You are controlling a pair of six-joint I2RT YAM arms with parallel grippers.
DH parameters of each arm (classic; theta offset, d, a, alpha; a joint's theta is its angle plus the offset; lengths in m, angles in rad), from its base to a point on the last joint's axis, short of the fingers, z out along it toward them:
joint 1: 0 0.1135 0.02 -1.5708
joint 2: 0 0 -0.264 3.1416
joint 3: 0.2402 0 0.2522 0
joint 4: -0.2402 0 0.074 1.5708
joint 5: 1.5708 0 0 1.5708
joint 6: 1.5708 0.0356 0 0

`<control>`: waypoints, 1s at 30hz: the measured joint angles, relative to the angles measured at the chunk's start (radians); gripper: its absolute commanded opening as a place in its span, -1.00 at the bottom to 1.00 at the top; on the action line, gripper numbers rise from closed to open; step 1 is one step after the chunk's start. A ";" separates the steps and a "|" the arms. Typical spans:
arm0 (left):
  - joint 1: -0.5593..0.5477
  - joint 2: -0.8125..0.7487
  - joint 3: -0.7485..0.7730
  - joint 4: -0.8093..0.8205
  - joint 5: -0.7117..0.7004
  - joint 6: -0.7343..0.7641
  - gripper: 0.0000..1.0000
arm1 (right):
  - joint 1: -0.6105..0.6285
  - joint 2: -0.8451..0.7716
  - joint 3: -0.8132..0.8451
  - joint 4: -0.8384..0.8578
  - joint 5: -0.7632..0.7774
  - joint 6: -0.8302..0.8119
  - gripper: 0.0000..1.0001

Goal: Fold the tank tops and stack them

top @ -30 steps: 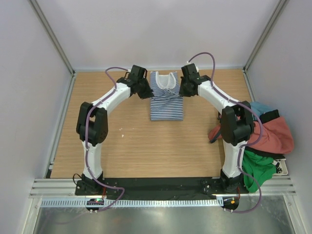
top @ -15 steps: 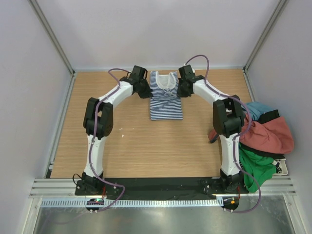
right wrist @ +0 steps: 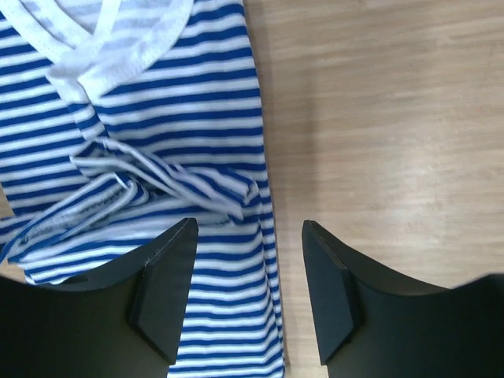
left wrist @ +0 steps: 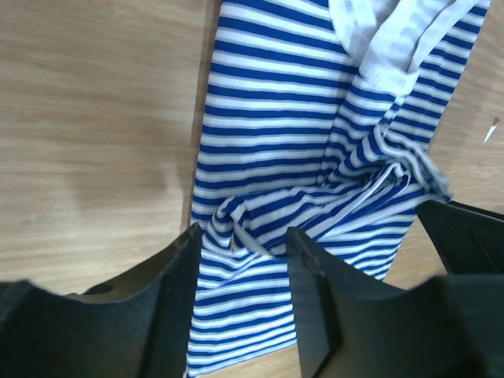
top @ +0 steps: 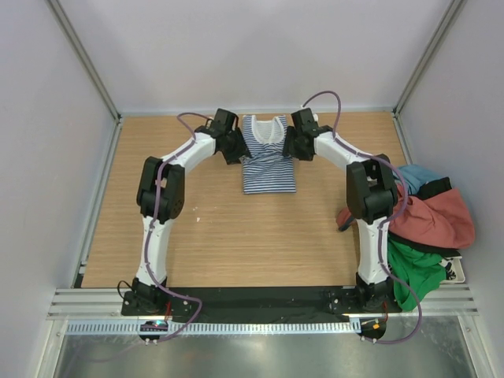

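Note:
The navy-and-white striped tank top (top: 268, 161) lies folded into a narrow strip at the far middle of the table, white neckline toward the back wall. My left gripper (top: 237, 149) is open at its left edge, and the left wrist view has striped cloth (left wrist: 260, 142) lying loose between the fingers (left wrist: 177, 276). My right gripper (top: 292, 147) is open at its right edge, straddling the hem (right wrist: 236, 260) and bare wood. Rumpled folds cross the top's middle. The rust-red tank top (top: 441, 219) lies in a heap at the right.
The heap at the table's right edge also holds green cloth (top: 415, 272) and blue cloth (top: 421, 174), close to the right arm's elbow (top: 368, 193). Grey walls (top: 236, 47) enclose the wooden table (top: 236, 236) on three sides.
Both grippers have opened and let go of the striped top, which now rests on the table. Both elbows swung inward and the wrists stayed beside the top.

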 measured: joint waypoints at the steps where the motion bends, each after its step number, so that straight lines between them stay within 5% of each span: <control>1: 0.000 -0.010 -0.011 0.000 0.000 0.002 0.01 | 0.000 -0.018 -0.025 0.008 0.001 0.000 0.25; 14: -0.052 -0.521 -0.545 0.112 -0.014 0.000 0.16 | 0.000 -0.487 -0.533 0.189 -0.134 0.012 0.25; 30: -0.121 -0.372 -0.580 0.168 0.014 -0.008 0.03 | 0.000 -0.391 -0.640 0.256 -0.259 0.027 0.06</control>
